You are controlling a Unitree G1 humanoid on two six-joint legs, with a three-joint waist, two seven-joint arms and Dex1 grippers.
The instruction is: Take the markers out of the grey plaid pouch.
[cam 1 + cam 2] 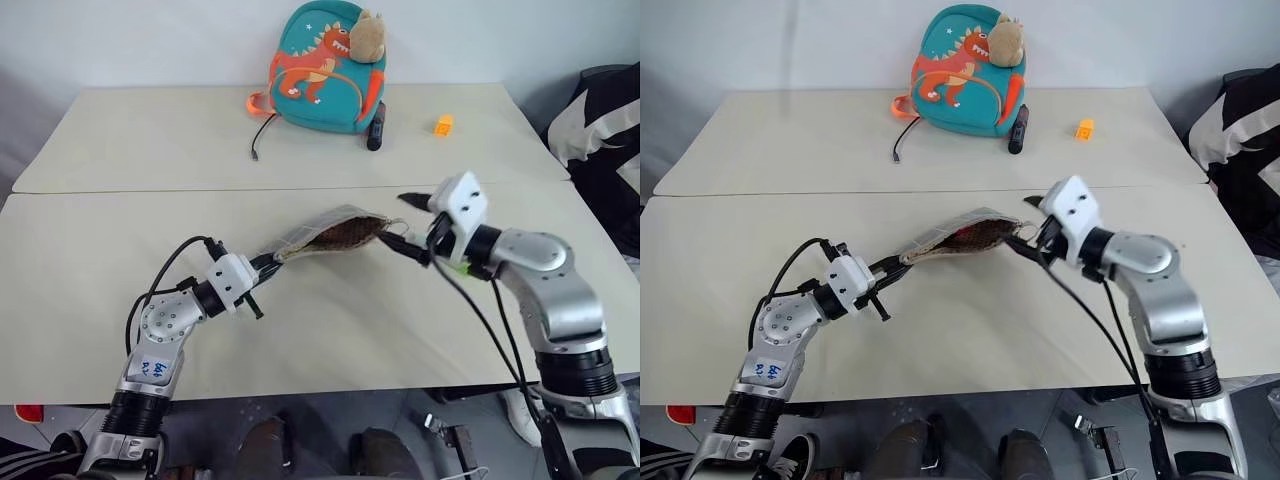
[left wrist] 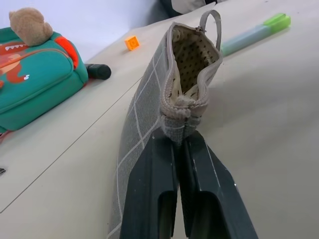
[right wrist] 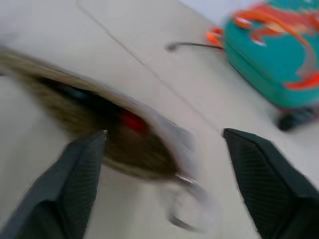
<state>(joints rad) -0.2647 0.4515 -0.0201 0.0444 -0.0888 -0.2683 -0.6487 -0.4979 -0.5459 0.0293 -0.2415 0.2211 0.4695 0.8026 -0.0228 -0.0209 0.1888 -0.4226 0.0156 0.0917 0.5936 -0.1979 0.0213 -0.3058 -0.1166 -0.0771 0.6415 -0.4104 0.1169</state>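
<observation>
Left hand (image 1: 262, 264) clamps the pouch (image 1: 330, 233) end; right hand (image 1: 412, 226), spread empty at the mouth's 3 o'clock, should next reach in for the red marker (image 3: 132, 121).

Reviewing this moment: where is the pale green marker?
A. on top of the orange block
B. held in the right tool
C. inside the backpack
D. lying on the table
D: the pale green marker lies flat on the table beyond the open grey plaid pouch, which the left tool grips by its end.
</observation>
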